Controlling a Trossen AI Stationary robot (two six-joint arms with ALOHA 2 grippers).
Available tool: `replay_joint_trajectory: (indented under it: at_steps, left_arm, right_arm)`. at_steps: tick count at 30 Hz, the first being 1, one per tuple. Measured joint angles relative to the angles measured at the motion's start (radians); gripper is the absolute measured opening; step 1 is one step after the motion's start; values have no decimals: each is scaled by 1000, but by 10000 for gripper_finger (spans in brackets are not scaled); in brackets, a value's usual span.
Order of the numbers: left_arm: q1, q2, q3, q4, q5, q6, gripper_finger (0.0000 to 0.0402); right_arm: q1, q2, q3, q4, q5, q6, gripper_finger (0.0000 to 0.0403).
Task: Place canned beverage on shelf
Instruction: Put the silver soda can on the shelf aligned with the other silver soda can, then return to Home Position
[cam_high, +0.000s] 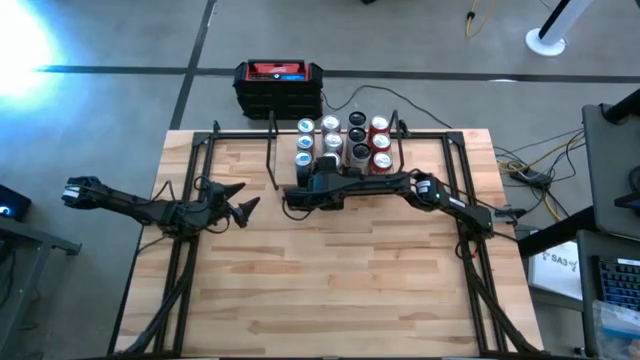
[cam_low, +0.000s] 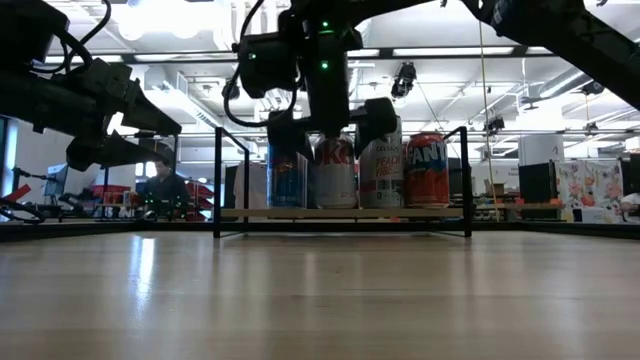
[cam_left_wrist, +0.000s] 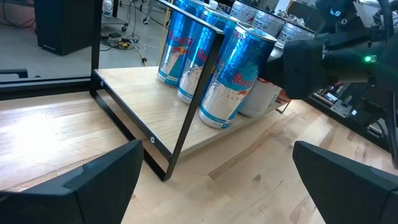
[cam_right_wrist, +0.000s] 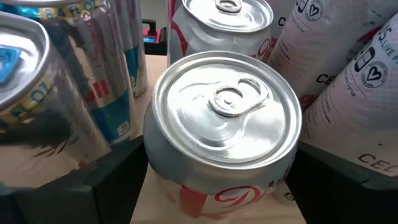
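Right wrist view shows right tool flanking can.

A: that can is shiny bare metal on top, smooth, yeah?
B: yep. shelf is pale matt wood with thin black metal posts; table is glossy wood planks.

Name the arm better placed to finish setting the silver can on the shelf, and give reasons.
Right. Its tool is at the shelf, fingers either side of the silver can, which looks to stand on the board among the other cans. The left tool hangs open, apart from the shelf, holding nothing.
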Motion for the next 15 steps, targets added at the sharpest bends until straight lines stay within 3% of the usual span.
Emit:
replay_joint_trajectory:
  at_steps: [15]
  left_arm:
    - [0,0,0,0,0,0,398]
  right_arm:
    - [28,-4,72,-109,-28,21,349]
